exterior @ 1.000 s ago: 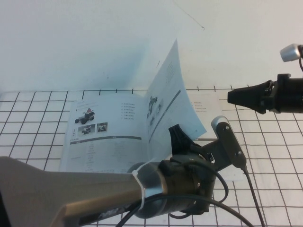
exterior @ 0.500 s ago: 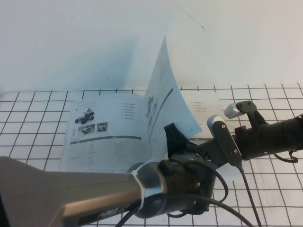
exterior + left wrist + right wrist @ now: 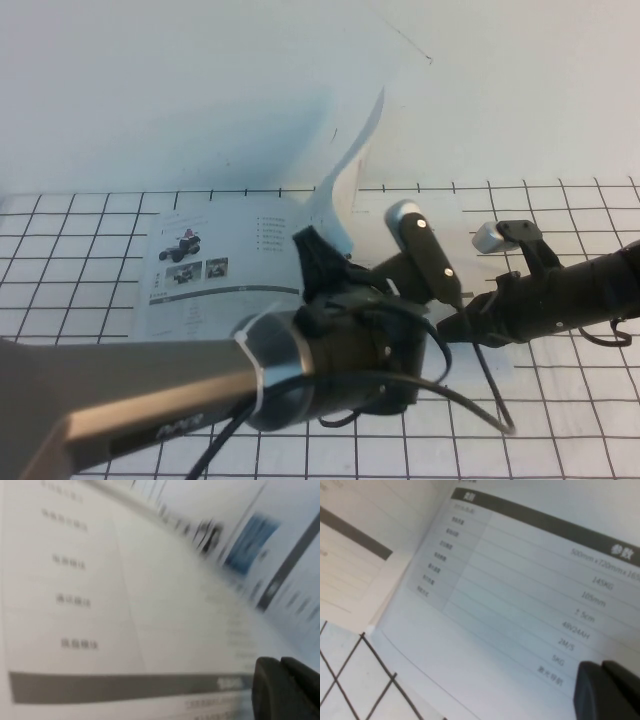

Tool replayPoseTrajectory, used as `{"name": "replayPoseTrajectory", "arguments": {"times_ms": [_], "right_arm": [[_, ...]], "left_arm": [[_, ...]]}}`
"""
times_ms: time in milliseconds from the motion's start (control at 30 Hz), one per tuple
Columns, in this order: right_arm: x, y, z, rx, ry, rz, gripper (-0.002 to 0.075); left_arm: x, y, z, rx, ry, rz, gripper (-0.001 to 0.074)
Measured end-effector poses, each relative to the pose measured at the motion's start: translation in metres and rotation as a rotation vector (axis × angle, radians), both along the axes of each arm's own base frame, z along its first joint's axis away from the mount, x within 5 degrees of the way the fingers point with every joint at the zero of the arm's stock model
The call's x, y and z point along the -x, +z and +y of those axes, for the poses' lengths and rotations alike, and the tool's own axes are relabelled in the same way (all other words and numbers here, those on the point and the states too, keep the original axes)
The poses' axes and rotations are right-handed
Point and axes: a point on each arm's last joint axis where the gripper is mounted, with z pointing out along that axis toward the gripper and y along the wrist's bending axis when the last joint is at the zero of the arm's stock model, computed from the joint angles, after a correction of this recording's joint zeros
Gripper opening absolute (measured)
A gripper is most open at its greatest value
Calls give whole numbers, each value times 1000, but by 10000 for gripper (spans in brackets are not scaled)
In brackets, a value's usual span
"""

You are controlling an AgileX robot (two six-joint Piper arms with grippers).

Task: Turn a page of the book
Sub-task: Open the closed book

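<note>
Only the high view took in the whole scene: the book (image 3: 225,265) lay open on the grid-marked table (image 3: 70,300), and the page (image 3: 350,165) stood lifted above the spine, curling up toward the far wall (image 3: 200,90). The left-hand leaf (image 3: 215,260) lay flat, showing a dark robot above two small photos and a grey bar. The left wrist view gave instead a blurred close look at printed lines, a grey bar (image 3: 115,686) and a bluish patch on paper, with dark finger tips (image 3: 285,690) in the near corner. The right wrist view showed a table of figures on a leaf, the book's edge and the black grid lines (image 3: 350,672) of the surface, which the left wrist view lacked.

The table was white with a black square grid; the wall behind it was plain and pale, with a faint diagonal mark.

The left gripper (image 3: 318,268) sat over the middle of the book, at the foot of the raised page; its bulky arm hid the near half of the book, and its fingers were closed. The right gripper (image 3: 450,328) reached in from the right over the right-hand side of the book, its fingers pressed together; whether paper lay between them was hidden behind the left arm's wrist.
</note>
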Motion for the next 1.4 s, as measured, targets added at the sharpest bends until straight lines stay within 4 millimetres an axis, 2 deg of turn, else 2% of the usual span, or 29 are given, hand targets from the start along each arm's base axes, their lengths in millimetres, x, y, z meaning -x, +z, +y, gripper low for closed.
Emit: {"name": "replayPoseTrajectory", "arguments": {"times_ms": [233,433,833,1033,1100,1200,1300,1400], "right_arm": [[0,0,0,2,1,1,-1],[0,0,0,2,2,1,-1],[1,2,0,8,14,-4,-1],[1,3,0,11,21,-13,-1],[2,5,0,17,36,-29,-1],[2,14,-1,23,54,-65,-1],[2,32,-1,23,66,-123,-1],[3,53,-1,21,79,-190,-1]], "left_arm": [[-22,-9,44,25,278,134,-3],[-31,-16,67,79,423,232,-3],[-36,-17,67,125,402,241,-3],[-32,-20,65,181,372,258,-3],[-30,-13,65,220,353,245,-3],[-26,9,65,283,285,202,-3],[-19,47,68,318,141,132,-3],[-1,95,78,371,24,47,-3]]}}
